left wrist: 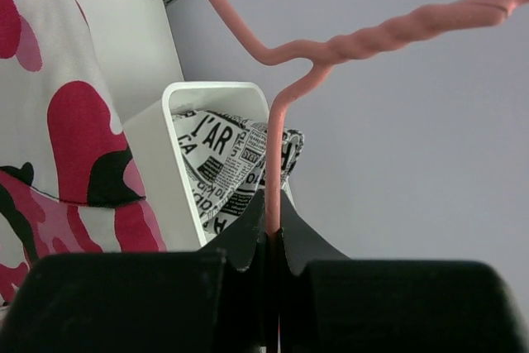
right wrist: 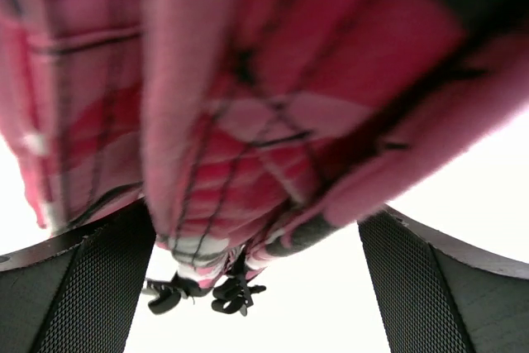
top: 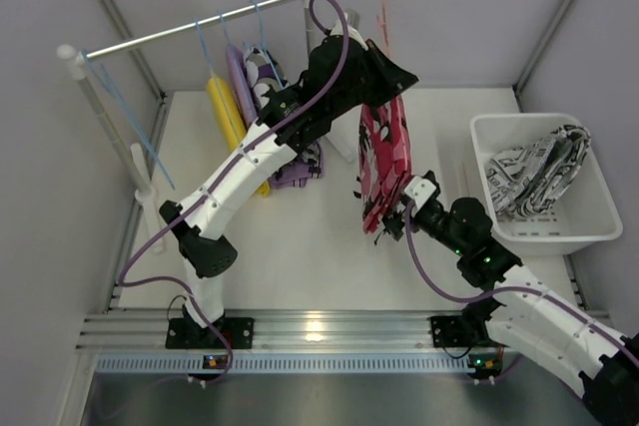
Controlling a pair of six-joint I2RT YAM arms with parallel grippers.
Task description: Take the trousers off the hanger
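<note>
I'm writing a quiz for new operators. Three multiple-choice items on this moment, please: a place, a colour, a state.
1. Where do the newsprint trousers lie? A on the rail; B on the table; C in the white bin.
2. What colour is the hanger in the left gripper? A pink; B blue; C white.
3. How do the fingers of the right gripper stand? A shut on nothing; B open, either side of the red-pink trousers; C clamped on the bin.
C, the print cloth lies inside the bin. A, pink wire rises from the shut fingers. B, both fingers flank the cloth, apart.
</note>
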